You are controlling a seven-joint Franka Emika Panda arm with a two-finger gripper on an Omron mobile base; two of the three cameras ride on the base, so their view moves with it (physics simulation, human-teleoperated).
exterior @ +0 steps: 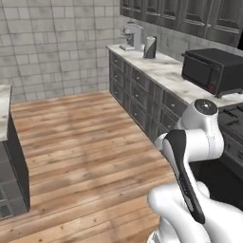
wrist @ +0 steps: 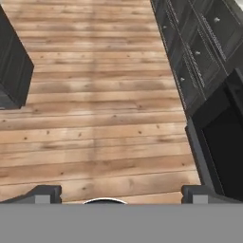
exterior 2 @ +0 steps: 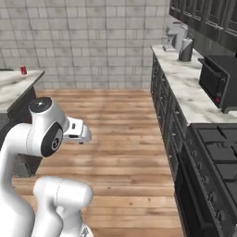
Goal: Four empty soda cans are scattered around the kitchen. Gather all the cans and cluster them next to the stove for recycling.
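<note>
Standing on the far left counter (exterior 2: 18, 85), close to the tiled wall, is one soda can (exterior 2: 23, 70): a small red cylinder with a pale silver top, upright, very small in the right base view and too distant to show any label. It sits well apart from the stove (exterior 2: 217, 162), which is at the near right of the room, a wide black range with dark cast-iron grates on top, a row of round knobs along its front edge and a black oven door below.

Along the right wall runs a white-grey marble counter (exterior: 161, 66) over dark grey cabinets (exterior: 142, 97). On it, nearest the stove, sits a black microwave (exterior: 213, 71); farther along stand a dark cylindrical container (exterior: 150, 47) and, at the far end, a silver coffee machine (exterior: 131, 36). Wood plank floor (exterior: 80, 142) fills the middle of the kitchen.

The white arm (exterior 2: 44, 132) is folded up close to the base, over the floor between the two counters. The gripper (wrist: 121, 193) points down at the floor planks; in the hand view its two dark fingertips (wrist: 47, 192) stand at the left and right of the picture, spread as wide as they go, with nothing between them but bare planks. It holds nothing.
</note>
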